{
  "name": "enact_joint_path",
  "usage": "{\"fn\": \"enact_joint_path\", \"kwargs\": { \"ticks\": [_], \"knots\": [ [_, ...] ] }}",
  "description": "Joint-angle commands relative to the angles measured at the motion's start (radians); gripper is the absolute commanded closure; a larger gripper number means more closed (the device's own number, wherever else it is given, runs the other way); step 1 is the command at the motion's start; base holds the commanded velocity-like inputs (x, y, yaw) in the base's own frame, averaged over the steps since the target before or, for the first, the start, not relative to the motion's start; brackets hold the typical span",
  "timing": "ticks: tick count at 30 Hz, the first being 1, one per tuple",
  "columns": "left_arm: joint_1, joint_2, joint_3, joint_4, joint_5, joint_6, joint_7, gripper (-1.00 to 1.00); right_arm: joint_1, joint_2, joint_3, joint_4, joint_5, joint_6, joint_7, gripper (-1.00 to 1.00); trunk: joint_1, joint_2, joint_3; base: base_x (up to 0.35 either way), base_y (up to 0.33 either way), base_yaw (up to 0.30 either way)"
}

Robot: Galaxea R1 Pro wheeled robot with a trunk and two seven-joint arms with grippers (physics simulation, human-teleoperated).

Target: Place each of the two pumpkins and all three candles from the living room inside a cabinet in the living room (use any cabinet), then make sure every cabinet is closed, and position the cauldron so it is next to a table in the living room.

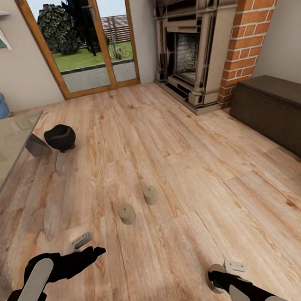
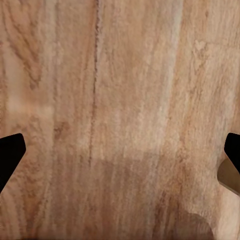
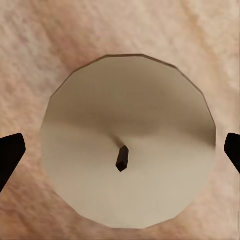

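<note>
**Grey-brown candle square under my right gripper**

Grey-brown wax faced me straight on in the right wrist view: a candle [image 3: 129,145] stood upright on the wood floor [image 1: 180,156], its wick pointing up at the camera and its axis running along my line of approach. My right gripper [image 3: 120,150] hung directly above it, jaws spread wide, one dark fingertip [image 3: 10,152] showing past each side of the round top with floor between tip and wax. I judged that a plain vertical descent would bring the fingers down around its sides.

In the head view that candle [image 1: 216,275] peeked out beside my right wrist. Two more candles [image 1: 127,214] stood ahead on the boards, near each other but apart, closer to my left gripper [image 1: 87,245]. That one was open too, over bare floor.

Farther out, the cauldron [image 1: 60,137] sat just beside the corner of the table [image 1: 2,152] on my left, and the dark cabinet [image 1: 279,113] ran along the wall on my right, the side of the arm nearest this candle.
</note>
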State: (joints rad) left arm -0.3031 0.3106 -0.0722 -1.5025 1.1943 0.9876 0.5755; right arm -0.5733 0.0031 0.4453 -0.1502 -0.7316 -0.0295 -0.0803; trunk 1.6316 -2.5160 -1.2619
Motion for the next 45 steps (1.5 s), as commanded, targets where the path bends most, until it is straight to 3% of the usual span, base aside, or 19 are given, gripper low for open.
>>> {"fn": "enact_joint_path", "kwargs": {
  "ticks": [1, 6, 9, 10, 12, 13, 14, 15, 19, 21, 26, 30, 45],
  "knots": [
    [-0.001, 0.001, -0.001, -0.001, 0.010, 0.000, 0.010, -1.00, 0.000, 0.000, 0.013, 0.000, -0.008, -0.004, -0.005, -1.00, 0.000, 0.000, -0.001, 0.000, 0.000, 0.000],
    [-0.001, 0.004, 0.000, -0.001, 0.023, 0.001, 0.009, -1.00, 0.000, 0.000, 0.019, 0.000, -0.005, -0.004, -0.005, -1.00, 0.000, 0.000, -0.001, 0.000, 0.000, 0.000],
    [0.000, 0.017, 0.001, -0.001, 0.139, 0.004, 0.008, -1.00, 0.000, 0.000, 0.019, 0.000, -0.005, -0.004, -0.005, -1.00, 0.000, 0.000, -0.001, 0.000, 0.000, 0.000],
    [0.000, 0.022, 0.001, -0.001, 0.164, 0.005, 0.008, -1.00, 0.000, 0.000, 0.019, 0.000, -0.005, -0.005, -0.006, -1.00, 0.000, 0.000, -0.001, 0.000, 0.000, 0.000],
    [0.001, 0.054, 0.003, -0.004, 0.266, 0.006, 0.007, -1.00, 0.000, 0.000, 0.019, 0.000, -0.005, -0.005, -0.006, -1.00, 0.000, 0.000, -0.001, 0.000, 0.000, 0.000],
    [0.001, 0.062, 0.003, -0.005, 0.292, 0.006, 0.007, -1.00, 0.000, 0.000, 0.019, 0.000, -0.005, -0.005, -0.006, -1.00, 0.000, 0.000, -0.001, 0.000, 0.000, 0.000],
    [0.001, 0.089, 0.009, -0.006, 0.374, 0.006, 0.005, -1.00, 0.000, 0.000, 0.020, 0.000, -0.005, -0.004, -0.006, -1.00, 0.000, 0.000, -0.001, 0.000, 0.000, 0.000],
    [0.001, 0.097, 0.013, -0.006, 0.403, 0.007, 0.003, -1.00, 0.000, 0.000, 0.020, 0.000, -0.005, -0.005, -0.006, -1.00, 0.000, 0.000, -0.001, 0.000, 0.000, 0.000],
    [0.009, 0.149, 0.055, -0.006, 0.599, 0.010, -0.061, -1.00, 0.000, 0.000, 0.020, 0.000, -0.005, -0.005, -0.005, -1.00, 0.000, 0.000, -0.001, 0.000, 0.000, 0.000],
    [0.011, 0.173, 0.063, -0.003, 0.633, 0.011, -0.119, -1.00, 0.000, 0.000, 0.020, 0.000, -0.005, -0.005, -0.005, -1.00, 0.000, 0.000, -0.001, 0.000, 0.000, 0.000],
    [0.015, 0.208, 0.067, 0.006, 0.647, 0.011, -0.272, -1.00, 0.000, -0.001, 0.020, 0.000, -0.005, -0.005, -0.005, -1.00, 0.000, 0.000, -0.001, 0.000, 0.000, 0.000],
    [0.017, 0.236, 0.066, 0.012, 0.648, 0.010, -0.364, -1.00, 0.000, -0.001, 0.020, 0.000, -0.005, -0.005, -0.005, -1.00, 0.002, -0.001, -0.016, 0.000, 0.000, 0.000],
    [0.018, 0.243, 0.066, 0.013, 0.647, 0.010, -0.388, -1.00, 0.000, 0.000, 0.020, 0.000, -0.003, -0.006, -0.005, -1.00, 0.002, -0.001, -0.020, 0.000, 0.000, 0.000]
  ]
}}
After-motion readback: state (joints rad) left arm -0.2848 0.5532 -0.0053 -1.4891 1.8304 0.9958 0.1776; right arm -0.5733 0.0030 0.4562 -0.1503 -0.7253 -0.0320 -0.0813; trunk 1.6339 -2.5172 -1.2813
